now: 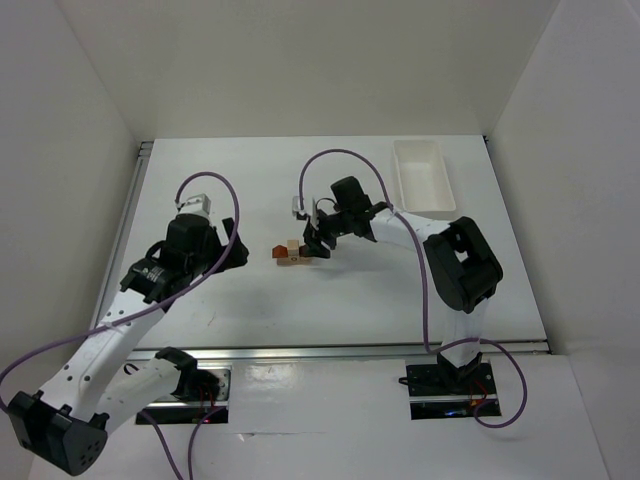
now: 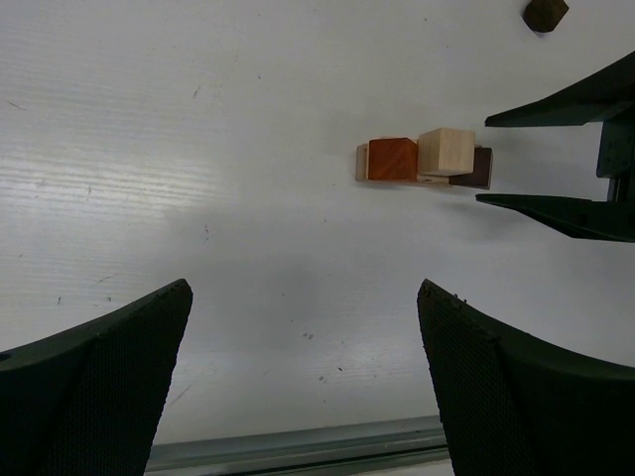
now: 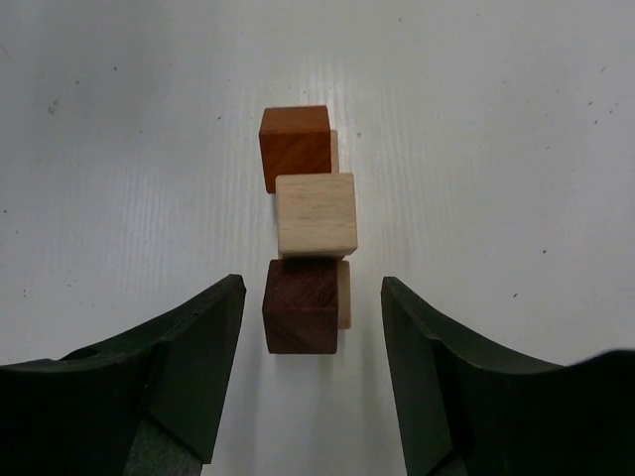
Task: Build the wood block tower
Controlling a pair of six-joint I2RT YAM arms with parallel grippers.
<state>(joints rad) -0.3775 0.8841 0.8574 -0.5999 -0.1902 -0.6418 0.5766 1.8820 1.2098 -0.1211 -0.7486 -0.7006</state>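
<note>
The wood block tower (image 1: 290,252) is a short row of small cubes on a pale flat piece at the table's middle. In the right wrist view an orange-tan cube (image 3: 295,147) is farthest, then a pale cube (image 3: 316,213), then a dark brown cube (image 3: 300,305) nearest. My right gripper (image 3: 313,283) is open and straddles the dark brown cube, with a gap on each side. The left wrist view shows the same row (image 2: 427,161) ahead, with the right gripper's fingers (image 2: 556,210) around its right end. My left gripper (image 2: 303,288) is open and empty, well short of the blocks.
A white rectangular tray (image 1: 420,175) stands at the back right of the table. One more small dark block (image 2: 545,13) lies apart beyond the row. A metal rail (image 2: 298,451) runs along the table's near edge. White walls enclose the table.
</note>
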